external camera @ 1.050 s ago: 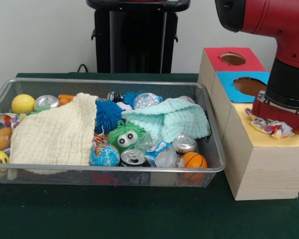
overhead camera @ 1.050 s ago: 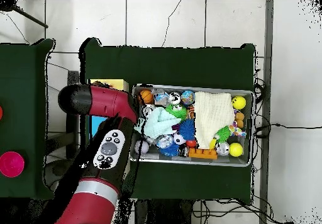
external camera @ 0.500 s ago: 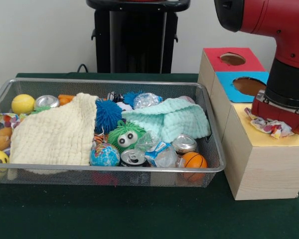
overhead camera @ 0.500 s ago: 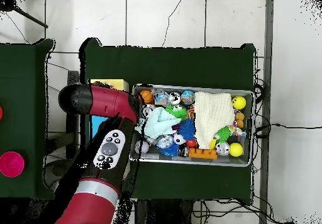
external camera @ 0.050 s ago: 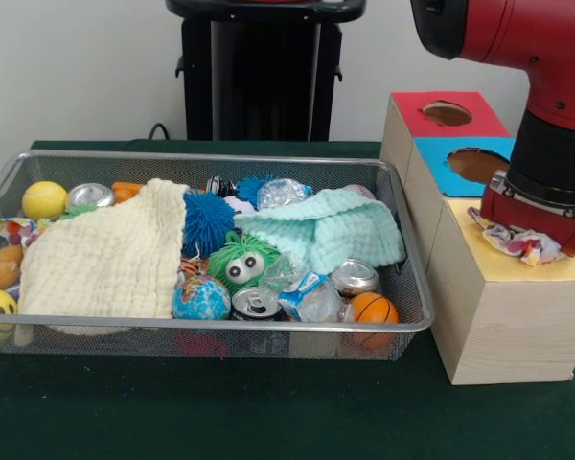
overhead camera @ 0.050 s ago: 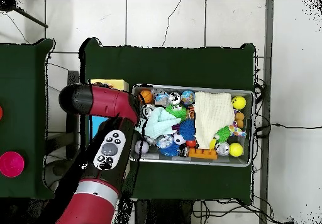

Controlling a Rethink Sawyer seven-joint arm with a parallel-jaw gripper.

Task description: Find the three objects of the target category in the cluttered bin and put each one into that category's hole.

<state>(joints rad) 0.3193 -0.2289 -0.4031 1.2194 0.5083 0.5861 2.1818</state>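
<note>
- While the arm hangs over the wooden sorting box (external camera @ 0.050 s ago: pixel 503 316) in the front view, the gripper (external camera @ 0.050 s ago: pixel 537 225) sits at 3 o'clock of the mesh bin (external camera @ 0.050 s ago: pixel 201 331), low above the box's yellow top (external camera @ 0.050 s ago: pixel 556 268).
- A crumpled patterned wrapper (external camera @ 0.050 s ago: pixel 517 241) pokes out under the gripper body on the 9 o'clock side. It looks pinched there, but the fingers are hidden behind the red wrist housing, so I can't tell how far the claw is open or whether it really has hold.
- The yellow hole itself is not visible; the arm covers it. The blue hole (external camera @ 0.050 s ago: pixel 479 165) and red hole (external camera @ 0.050 s ago: pixel 448 113) lie further back, toward 12 o'clock of the gripper, both uncovered.
- Bin contents: cream cloth (external camera @ 0.050 s ago: pixel 105 259) on the 9 o'clock half, mint cloth (external camera @ 0.050 s ago: pixel 331 230) toward 2 o'clock, green googly-eyed toy (external camera @ 0.050 s ago: pixel 241 264) at centre, cans and balls around.
- Judgement on the step: this is the drop. Wrapper is light and floppy, and part of it trails sideways, so centre over the hole and go low before letting go, or it may catch on the rim.
- In the overhead view the red arm (overhead camera @ 0.050 s ago: pixel 104 102) covers the box at 9 o'clock of the bin (overhead camera @ 0.050 s ago: pixel 242 162); only a yellow sliver (overhead camera @ 0.050 s ago: pixel 107 83) and part of the blue top show. Gripper and wrapper are hidden here, so hole alignment can't be checked.
- More wrappers may sit under the cloths; I'd expect to shift those to find them.
</note>
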